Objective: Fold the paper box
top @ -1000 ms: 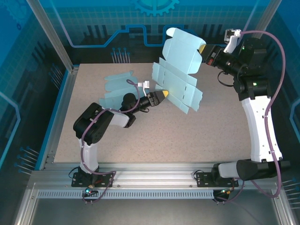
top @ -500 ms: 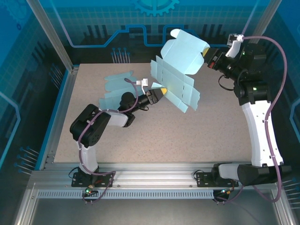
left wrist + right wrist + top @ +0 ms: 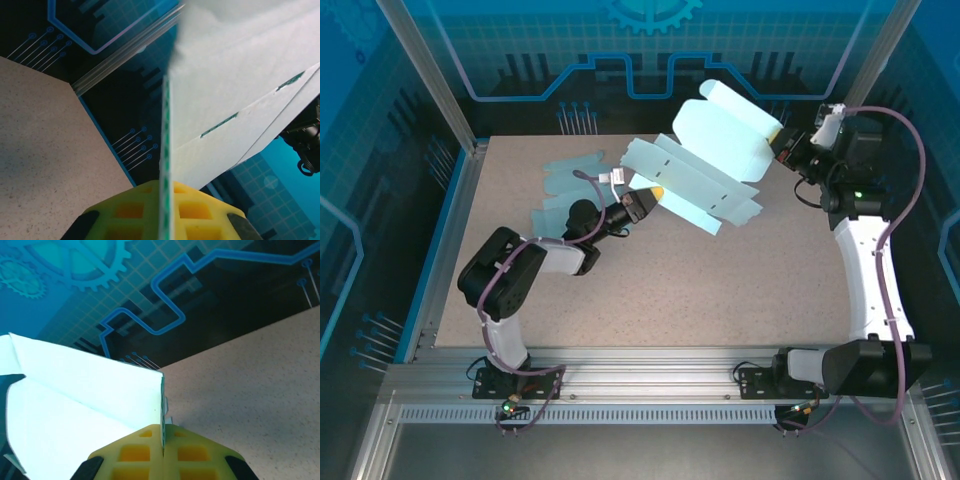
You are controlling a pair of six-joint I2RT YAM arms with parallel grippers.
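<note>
Both hands pinch the pale blue paper box [image 3: 720,135]: left hand [image 3: 658,191] one edge, right hand [image 3: 776,138] another.

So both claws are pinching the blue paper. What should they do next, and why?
Probably open the right claw, so the left claw holds the paper box alone. Both claws are shut on opposite edges of it, and it hangs above the table, spread wide and not yet box-shaped.
</note>
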